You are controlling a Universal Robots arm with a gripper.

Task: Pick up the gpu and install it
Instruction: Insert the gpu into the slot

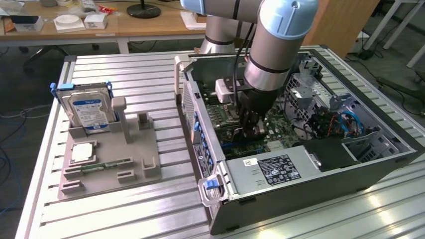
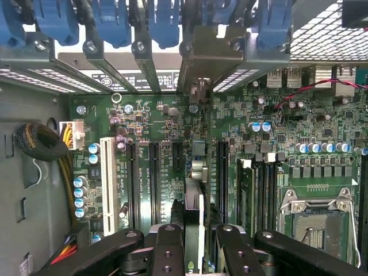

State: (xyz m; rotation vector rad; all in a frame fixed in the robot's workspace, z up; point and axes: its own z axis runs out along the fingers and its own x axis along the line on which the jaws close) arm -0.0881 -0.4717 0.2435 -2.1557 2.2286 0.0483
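Loads of green can be seen on the motherboard, broken up by black slots and one white slot. Little blue-capped capacitors are dotted along it. The latches over the rear brackets are done in bright blue. The gripper is finished in matte black, and the gpu is seen edge-on as a pale grey strip. Out on the ribbed silver table, a blue label is carried by the silver hard drive. The holder is coloured plain grey-beige and the memory stick green. The arm is done in silver with light blue caps.
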